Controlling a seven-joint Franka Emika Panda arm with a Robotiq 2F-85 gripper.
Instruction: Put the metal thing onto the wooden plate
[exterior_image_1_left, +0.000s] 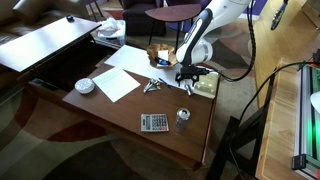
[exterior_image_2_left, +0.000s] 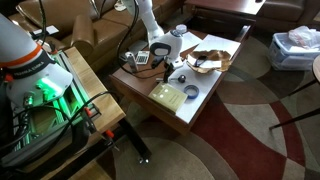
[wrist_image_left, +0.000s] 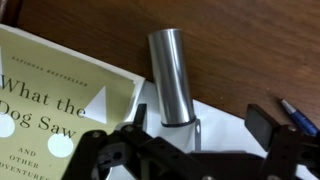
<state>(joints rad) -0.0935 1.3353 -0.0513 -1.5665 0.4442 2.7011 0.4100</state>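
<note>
My gripper (wrist_image_left: 201, 122) is open and empty. In both exterior views it (exterior_image_1_left: 188, 76) (exterior_image_2_left: 165, 64) hangs low over the table's edge by the book. In the wrist view a slender dark-grey metal thing (wrist_image_left: 197, 136) lies on a white sheet between my fingers. It sits just below the base of a shiny metal cup (wrist_image_left: 170, 75), closer to my left finger. A brown thing at the table's back edge (exterior_image_1_left: 157, 56) may be the wooden plate; it is too small to tell, and it is out of the wrist view.
A pale green-white book (wrist_image_left: 55, 95) (exterior_image_1_left: 206, 86) lies beside the cup. A blue pen (wrist_image_left: 296, 115) lies to the right. A calculator (exterior_image_1_left: 154, 122), a silvery splayed object (exterior_image_1_left: 152, 87), a sheet of paper (exterior_image_1_left: 118, 84) and a white bowl (exterior_image_1_left: 85, 86) are on the table.
</note>
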